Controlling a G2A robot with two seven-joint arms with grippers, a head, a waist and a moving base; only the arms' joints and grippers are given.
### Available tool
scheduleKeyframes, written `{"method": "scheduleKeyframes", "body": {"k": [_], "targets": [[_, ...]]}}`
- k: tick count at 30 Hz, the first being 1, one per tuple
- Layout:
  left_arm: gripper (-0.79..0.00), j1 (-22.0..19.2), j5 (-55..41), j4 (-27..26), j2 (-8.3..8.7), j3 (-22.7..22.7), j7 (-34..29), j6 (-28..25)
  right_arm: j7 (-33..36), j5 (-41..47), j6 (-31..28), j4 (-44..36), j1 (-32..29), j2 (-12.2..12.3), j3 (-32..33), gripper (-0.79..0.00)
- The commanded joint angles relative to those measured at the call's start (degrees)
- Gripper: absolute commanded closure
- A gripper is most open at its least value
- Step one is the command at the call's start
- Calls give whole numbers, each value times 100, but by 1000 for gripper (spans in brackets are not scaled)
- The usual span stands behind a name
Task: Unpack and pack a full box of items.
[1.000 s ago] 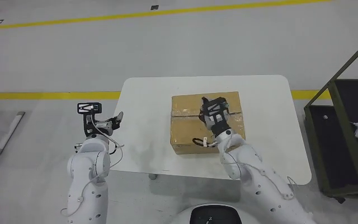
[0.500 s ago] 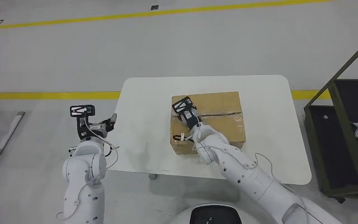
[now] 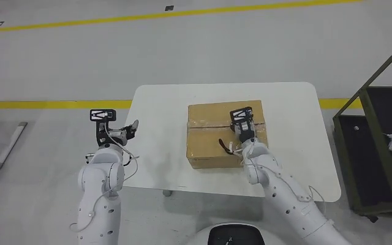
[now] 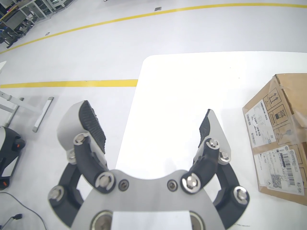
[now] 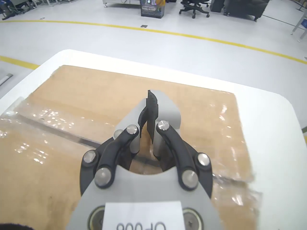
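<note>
A closed brown cardboard box [image 3: 211, 131] stands on the white table [image 3: 159, 104], its flaps sealed by a strip of clear tape [image 5: 60, 130] along the middle seam. My right gripper [image 3: 242, 124] is shut with nothing in it, its tips low over the seam on the box's right part; the right wrist view puts the shut gripper [image 5: 151, 102] just above the cardboard [image 5: 96, 89]. My left gripper [image 3: 131, 127] hangs open and empty at the table's left edge. In the left wrist view that gripper [image 4: 148, 120] points across the tabletop [image 4: 180, 77], with the labelled box side [image 4: 275, 142] well apart from it.
A dark green cart [image 3: 367, 153] stands on the floor past the table's right end. Bare white tabletop lies to the left of the box and in a narrow band around it. Yellow lines [image 3: 61, 104] run over the floor.
My right gripper slid along the box top from the middle to the seam's left end, then back over to the right part. The left gripper shifted slightly outward and came back, still open.
</note>
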Motion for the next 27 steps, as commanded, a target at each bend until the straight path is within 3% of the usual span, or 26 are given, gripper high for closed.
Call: {"method": "scheduleKeyframes", "body": {"k": [1,6,11,14,18,22,27], "targets": [[-785,-12,3,27,0,33,9,-3,85,-120,-22,-266,-223,59,224,0],[-785,-42,-14,41,-2,110,5,-28,194,-384,-58,-631,-632,157,606,0],[-785,-31,-61,-16,-1,159,-14,-63,-212,-64,-279,-1076,-879,186,874,0],[-785,-21,-90,-34,2,171,-14,-98,-625,45,-372,-1427,-1082,238,1268,0],[-785,26,-321,-110,2,176,55,-218,-593,-148,-215,-1845,-1519,322,1834,0],[-785,114,-434,-247,2,212,58,-261,-518,-430,-41,-1562,-1798,364,2087,0],[-785,222,-556,-358,-2,248,-7,-194,-725,-386,-176,-830,-1648,290,1576,0]]}}
